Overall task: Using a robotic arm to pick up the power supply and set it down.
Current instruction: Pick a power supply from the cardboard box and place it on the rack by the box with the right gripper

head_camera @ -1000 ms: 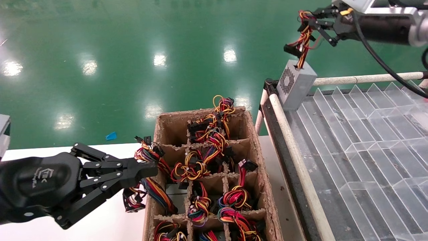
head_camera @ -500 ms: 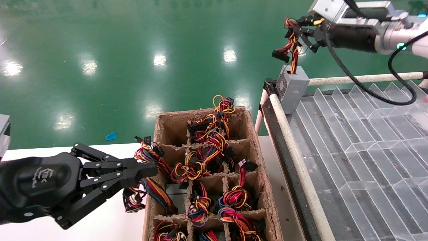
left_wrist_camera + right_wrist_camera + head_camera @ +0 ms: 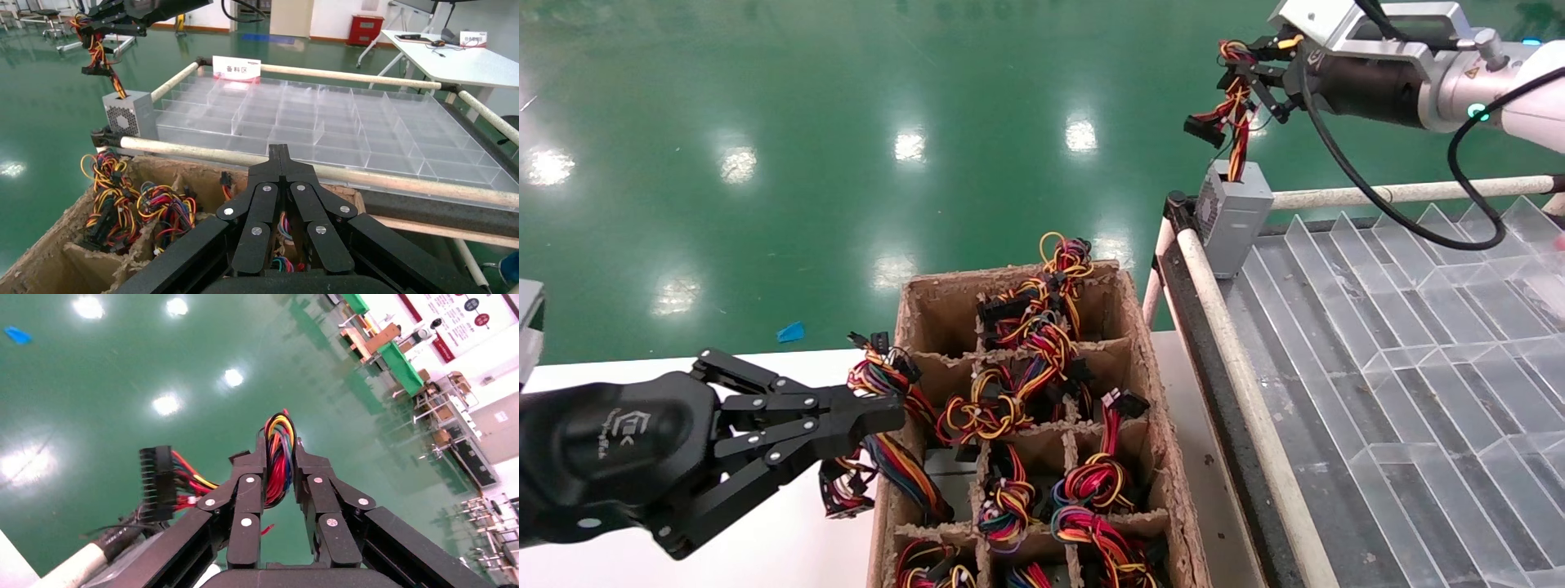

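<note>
Left gripper (image 3: 878, 416): parked well above the white bench (image 3: 789, 539), just beside the near left wall of the cardboard crate (image 3: 1152, 384). In the left wrist view its jaws are pressed together at the tips with nothing between them. A loose wire bundle (image 3: 878, 384) lies draped over the crate wall next to it; whether it touches the fingers cannot be told.

Cardboard crate: one, divided into cells, holding many multicoloured wire bundles. Their count cannot be fixed, as they overlap. Grey metal shows beneath them in the cells.

Power supply (image 3: 1238, 216): one outside the crate. It stands upright at the far left corner of the clear divider tray (image 3: 1418, 327), fan grille facing left, apparently resting on the tray corner beside the white rail (image 3: 1238, 367). Full seating cannot be confirmed.

Right gripper (image 3: 1246, 69): raised above the power supply, at the end of the robotic arm (image 3: 1385, 61). Its jaws are nearly closed, clamped on the wire harness (image 3: 279, 456), which shows as a loop bulging between the fingers in the right wrist view. One black connector (image 3: 156, 484) hangs free to one side.

Handling assessment: the casing is metal and rigid, and is judged fairly heavy for its size. The harness is soft and flexible, so a unit carried by it is liable to swing, twist and tip on landing, and the strain falls where the wires enter the case. The wire jackets look smooth and could creep through the jaws. The bundle, taken close to the case, is the hold that limits swing; the bare casing appears wide and slick for these jaws.
</note>
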You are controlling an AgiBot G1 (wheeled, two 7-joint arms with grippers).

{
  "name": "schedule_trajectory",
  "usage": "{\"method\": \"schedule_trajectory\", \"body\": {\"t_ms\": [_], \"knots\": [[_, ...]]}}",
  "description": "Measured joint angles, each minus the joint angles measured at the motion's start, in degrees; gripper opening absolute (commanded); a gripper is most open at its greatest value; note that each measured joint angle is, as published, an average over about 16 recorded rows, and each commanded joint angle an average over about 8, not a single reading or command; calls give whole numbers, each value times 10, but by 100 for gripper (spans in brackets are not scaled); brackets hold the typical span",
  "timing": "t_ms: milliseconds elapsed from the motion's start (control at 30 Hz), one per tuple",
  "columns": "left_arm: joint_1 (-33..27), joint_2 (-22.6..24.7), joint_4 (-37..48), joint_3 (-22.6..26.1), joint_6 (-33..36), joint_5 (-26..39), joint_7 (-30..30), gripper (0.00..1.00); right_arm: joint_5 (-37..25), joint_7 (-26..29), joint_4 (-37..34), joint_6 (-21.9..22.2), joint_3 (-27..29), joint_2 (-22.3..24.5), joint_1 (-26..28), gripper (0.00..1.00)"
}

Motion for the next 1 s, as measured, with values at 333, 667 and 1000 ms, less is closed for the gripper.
{"method": "schedule_trajectory", "body": {"t_ms": [333,667,1000], "knots": [[0,0,0,0,0,0,0,0,-7,13,4,3,-5,-9,-1,100],[0,0,0,0,0,0,0,0,-37,10,11,6,-25,-26,8,100],[0,0,0,0,0,0,0,0,-71,-2,15,-4,-49,-34,22,100]]}}
